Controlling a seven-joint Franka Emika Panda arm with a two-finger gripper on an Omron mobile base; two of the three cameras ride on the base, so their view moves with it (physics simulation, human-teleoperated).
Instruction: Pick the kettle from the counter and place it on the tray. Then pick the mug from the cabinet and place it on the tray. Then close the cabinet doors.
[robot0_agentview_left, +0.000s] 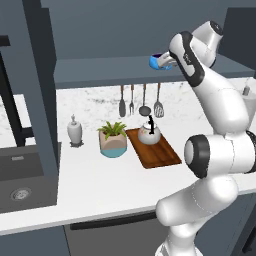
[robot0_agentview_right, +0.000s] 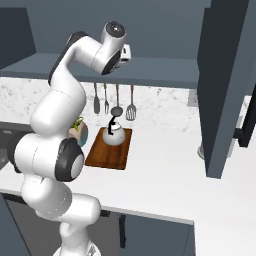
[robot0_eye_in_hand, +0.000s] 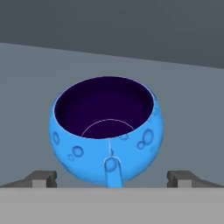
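Hand (robot0_eye_in_hand: 112, 179) stood open, fingers apart either side of the blue mug (robot0_eye_in_hand: 107, 129) on the cabinet shelf (robot0_agentview_left: 110, 70); kettle (robot0_agentview_left: 149, 133) sat on tray (robot0_agentview_left: 162, 155).

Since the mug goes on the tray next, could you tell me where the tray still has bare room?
The kettle sits at the tray's far end, near the hanging utensils. The near half of the board is bare, bordered by the kettle behind and open counter in front. The left side is crowded by the plant pot.
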